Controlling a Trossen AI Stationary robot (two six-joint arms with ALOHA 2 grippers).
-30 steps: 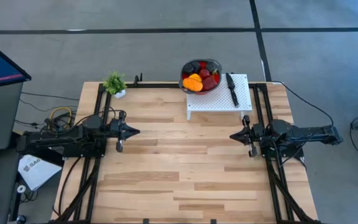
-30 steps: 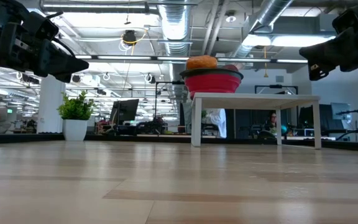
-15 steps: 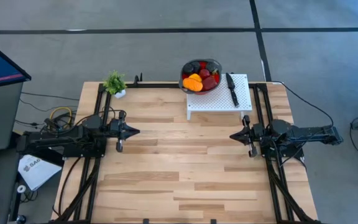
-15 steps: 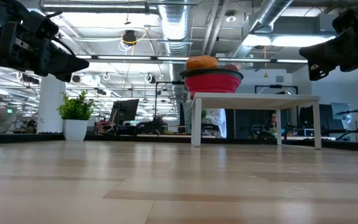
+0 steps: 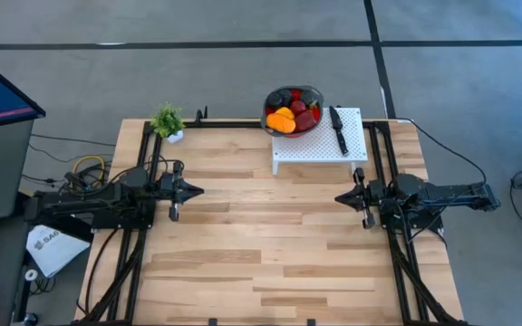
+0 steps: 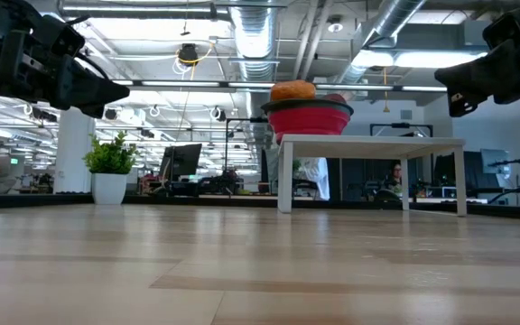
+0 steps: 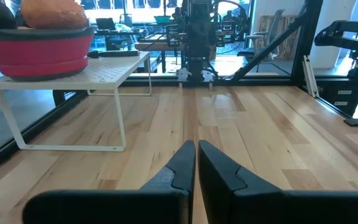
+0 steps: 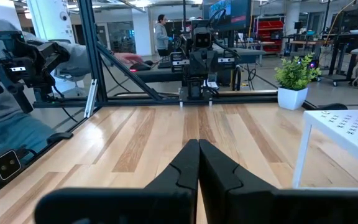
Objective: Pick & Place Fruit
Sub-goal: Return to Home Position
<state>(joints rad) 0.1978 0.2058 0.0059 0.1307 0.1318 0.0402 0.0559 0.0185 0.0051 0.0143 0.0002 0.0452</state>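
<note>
We find the left gripper (image 7: pixel 196 152) with its fingers pressed together and nothing between them, held above the table (image 5: pixel 261 244) on the left side and pointing inward. The right gripper (image 8: pixel 198 149) is likewise pressed together and empty, on the right side and facing the left one. Both are well apart from each other and from the work.

The fruit (image 5: pixel 290 115) lies heaped in the red bowl (image 6: pixel 307 120), which stands on the white shelf (image 5: pixel 320 145) at the far edge of the table. The knife (image 5: pixel 337 127) lies on the shelf just beside the bowl, not touching it. A potted plant (image 5: pixel 167 120) stands at the far left corner. No fruit shows on the table top.

We judge the placing done and the arms at or near rest. Remaining hazards:

- The topmost orange piece rides above the bowl's rim. A knock to the table or shelf could roll it out.
- The bowl appears to sit at the shelf's left end, perhaps slightly over its edge. A jolt could tip it.
- The right arm is the nearer to the shelf. Any forward swing from there could strike a leg.
</note>
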